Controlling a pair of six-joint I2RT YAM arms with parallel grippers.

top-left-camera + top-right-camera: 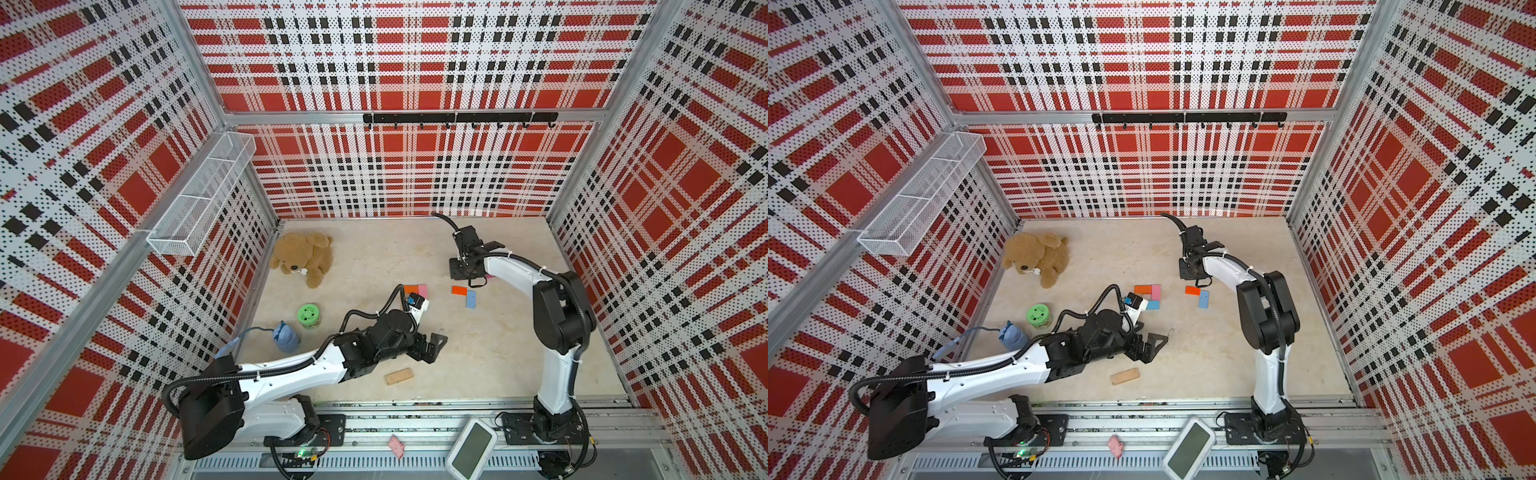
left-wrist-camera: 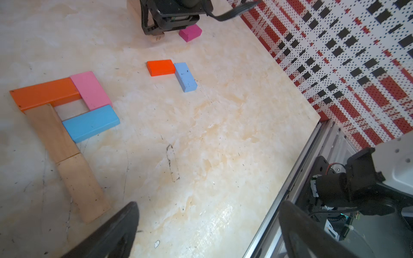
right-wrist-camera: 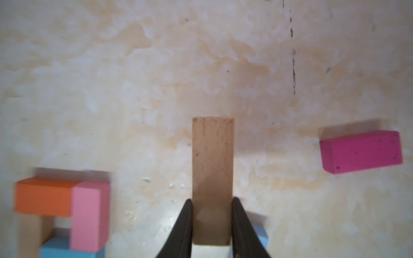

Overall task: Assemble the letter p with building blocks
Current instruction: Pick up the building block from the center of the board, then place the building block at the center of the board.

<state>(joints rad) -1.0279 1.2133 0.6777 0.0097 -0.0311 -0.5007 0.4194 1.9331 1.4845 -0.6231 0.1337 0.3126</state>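
Held tan block [image 3: 212,178]: clamped between my right jaws, far part of the surface [image 1: 498,353]. Can't tell if it's lifted. Magenta block [image 3: 361,152] lies near it, apart.

The P sits mid-surface:
- orange block [image 2: 44,93] across the top
- pink block [image 2: 90,90] down the side
- blue block [image 2: 90,122] closing the loop
- two tan blocks [image 2: 52,131] end to end as the stem, neighbours touching

To the right of the P are a short orange block [image 2: 161,67] and a light blue block [image 2: 185,77], touching in an L. A lone tan block [image 1: 399,376] lies flat near the front edge.

My left jaws are wide apart and empty, hovering between the P and the lone tan block. Teddy bear [image 1: 303,257] and green cylinder [image 1: 309,316] are off on my left side, well apart from the blocks.
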